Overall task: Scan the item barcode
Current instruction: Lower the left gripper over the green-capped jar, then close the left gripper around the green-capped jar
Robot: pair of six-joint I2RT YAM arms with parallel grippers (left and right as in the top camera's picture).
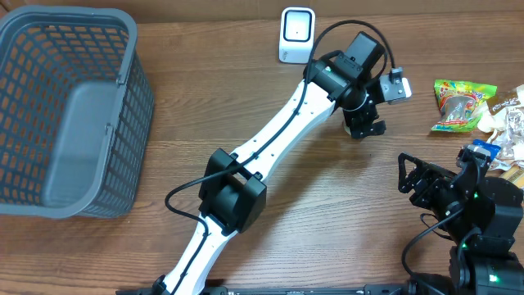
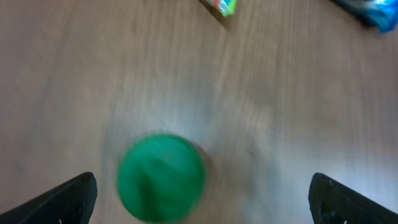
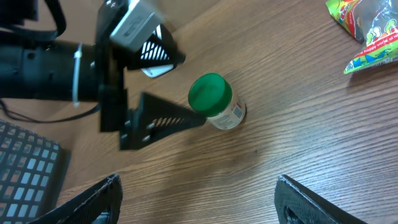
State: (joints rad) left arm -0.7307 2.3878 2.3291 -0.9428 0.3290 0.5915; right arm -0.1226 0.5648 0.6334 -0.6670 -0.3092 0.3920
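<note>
Right wrist view: the green-lidded jar [image 3: 214,102] stands mid-frame on the desk [image 3: 311,143], ungripped below the wide-open jaws of the left end effector [image 3: 193,90]. The right end effector [image 3: 199,193] gapes empty. Likely light, rigid, slick; grip below the lid.

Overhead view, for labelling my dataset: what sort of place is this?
Probably a mock shop checkout: a white box-shaped barcode scanner, a grey plastic mesh basket and a green-yellow snack packet.
</note>
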